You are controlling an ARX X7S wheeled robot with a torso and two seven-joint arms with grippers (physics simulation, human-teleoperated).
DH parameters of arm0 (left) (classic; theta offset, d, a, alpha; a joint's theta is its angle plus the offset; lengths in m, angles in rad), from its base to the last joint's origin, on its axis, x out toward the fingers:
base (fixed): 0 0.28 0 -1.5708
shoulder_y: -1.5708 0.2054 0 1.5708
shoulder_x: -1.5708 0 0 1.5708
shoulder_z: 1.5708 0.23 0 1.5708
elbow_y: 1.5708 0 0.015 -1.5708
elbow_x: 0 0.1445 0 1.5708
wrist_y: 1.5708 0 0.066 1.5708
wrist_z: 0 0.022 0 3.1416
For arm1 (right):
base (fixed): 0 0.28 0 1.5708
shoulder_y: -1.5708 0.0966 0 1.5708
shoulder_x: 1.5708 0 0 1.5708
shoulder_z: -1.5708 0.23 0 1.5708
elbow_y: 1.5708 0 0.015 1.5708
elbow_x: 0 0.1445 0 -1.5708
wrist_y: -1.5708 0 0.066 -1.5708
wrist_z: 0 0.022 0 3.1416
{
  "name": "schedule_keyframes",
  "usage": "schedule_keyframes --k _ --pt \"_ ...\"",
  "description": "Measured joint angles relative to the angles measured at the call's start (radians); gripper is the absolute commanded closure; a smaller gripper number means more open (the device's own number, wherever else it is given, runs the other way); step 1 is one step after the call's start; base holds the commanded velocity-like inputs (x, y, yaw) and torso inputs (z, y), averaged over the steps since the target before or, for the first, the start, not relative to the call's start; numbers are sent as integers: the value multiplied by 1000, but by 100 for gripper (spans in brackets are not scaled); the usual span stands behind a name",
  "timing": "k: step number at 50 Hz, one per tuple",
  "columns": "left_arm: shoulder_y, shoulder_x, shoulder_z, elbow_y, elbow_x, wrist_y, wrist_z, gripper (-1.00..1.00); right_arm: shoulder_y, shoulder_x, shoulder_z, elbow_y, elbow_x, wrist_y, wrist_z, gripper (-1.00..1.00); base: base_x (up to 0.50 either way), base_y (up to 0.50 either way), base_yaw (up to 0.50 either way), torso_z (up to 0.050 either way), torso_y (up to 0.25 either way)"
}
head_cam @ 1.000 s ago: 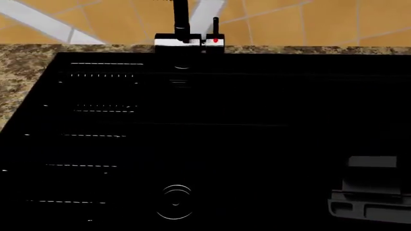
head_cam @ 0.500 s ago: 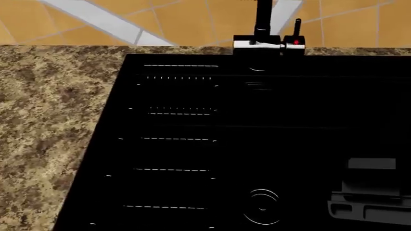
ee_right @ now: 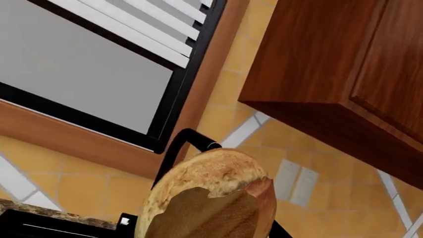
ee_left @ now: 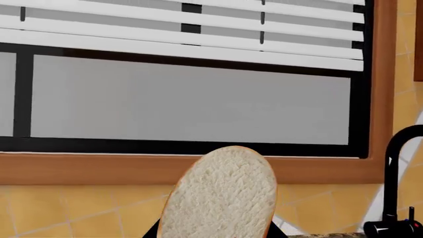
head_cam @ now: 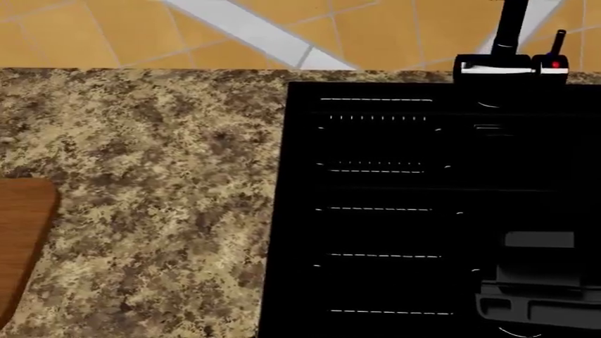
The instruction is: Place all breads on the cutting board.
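Observation:
In the left wrist view my left gripper (ee_left: 217, 233) is shut on the short bread chunk (ee_left: 221, 193). Its white crumb face is toward the camera and dark fingers (ee_left: 153, 231) show at its sides. In the right wrist view my right gripper (ee_right: 208, 234) is shut on the golden-brown oval loaf (ee_right: 205, 198), which is held up in the air. A corner of the reddish-brown cutting board (head_cam: 21, 239) shows at the head view's left edge, lying bare on the granite counter. Neither bread shows in the head view.
A black sink (head_cam: 404, 211) fills the right of the head view, with a black faucet (head_cam: 511, 42) behind it. Speckled granite counter (head_cam: 150, 183) lies between sink and board. A grey part of my right arm (head_cam: 540, 289) shows at bottom right. A window and a wooden cabinet (ee_right: 343, 64) stand ahead.
The head view has swung to the left. The sink and faucet have slid right in the picture, and the granite counter and the board's corner have come into view.

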Motion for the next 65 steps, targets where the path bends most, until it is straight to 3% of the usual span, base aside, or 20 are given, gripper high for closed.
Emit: schedule_keyframes --k 55,65 --pt "4 0 -21 2 -3 -9 -2 100 -65 -25 48 0 -15 22 0 100 20 500 0 0 0" --pt "1 0 -28 4 -7 -17 0 100 -79 -28 53 0 -11 21 0 100 2 28 0 0 0"
